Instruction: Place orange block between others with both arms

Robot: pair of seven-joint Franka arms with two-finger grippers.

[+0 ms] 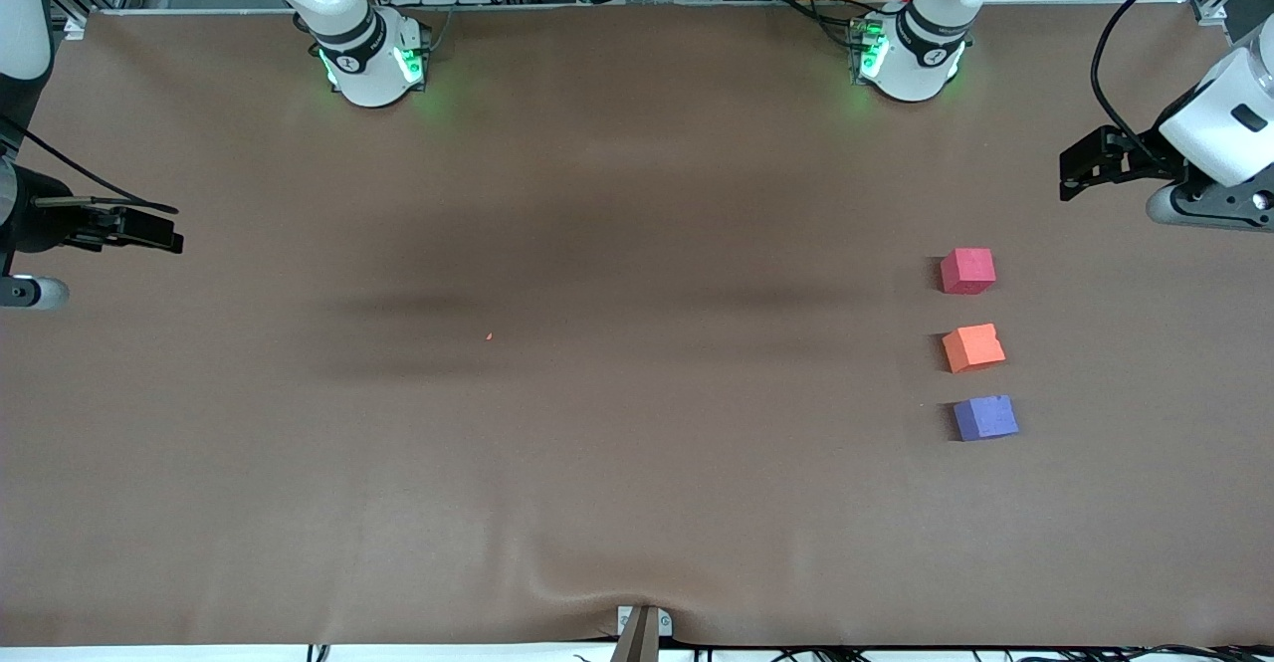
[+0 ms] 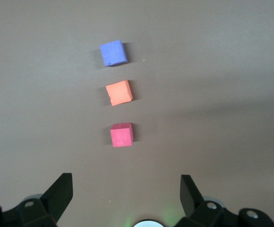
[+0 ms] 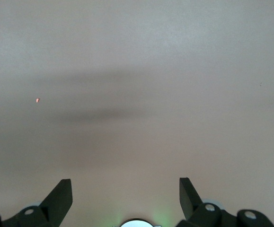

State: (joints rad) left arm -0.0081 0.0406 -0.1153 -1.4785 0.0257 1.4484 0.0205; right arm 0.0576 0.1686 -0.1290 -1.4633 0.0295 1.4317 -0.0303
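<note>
- Front view: the small bright orange matte foam cube [image 1: 972, 347] rests on the brown table cover [image 1: 597, 443] toward the left arm's end of the table. It lies between the pinkish-red foam cube [image 1: 967, 271], which is farther from the front camera, and the purple-blue foam cube [image 1: 985, 417], which is nearer. The three cubes form a short row with gaps between them; none touch.
- Front view: the white jointed left arm [image 1: 1229, 114] is drawn back to its end of the table, its black left gripper [image 1: 1085, 166] held in the air over the table edge area, clear of the cubes. The white right arm [image 1: 25, 15] is likewise retracted, with the black right gripper [image 1: 139, 229] over the right arm's end of the table. A tiny orange speck [image 1: 490, 336] lies on the cover near the middle.
- Left wrist view: the left gripper's two fingers [image 2: 61, 191] stand wide apart, holding nothing. All three cubes are visible on the cover, well apart from the fingers.
- Right wrist view: the right gripper's fingers [image 3: 61, 194] stand wide apart, empty, above bare cover bearing only the speck [image 3: 37, 100].
</note>
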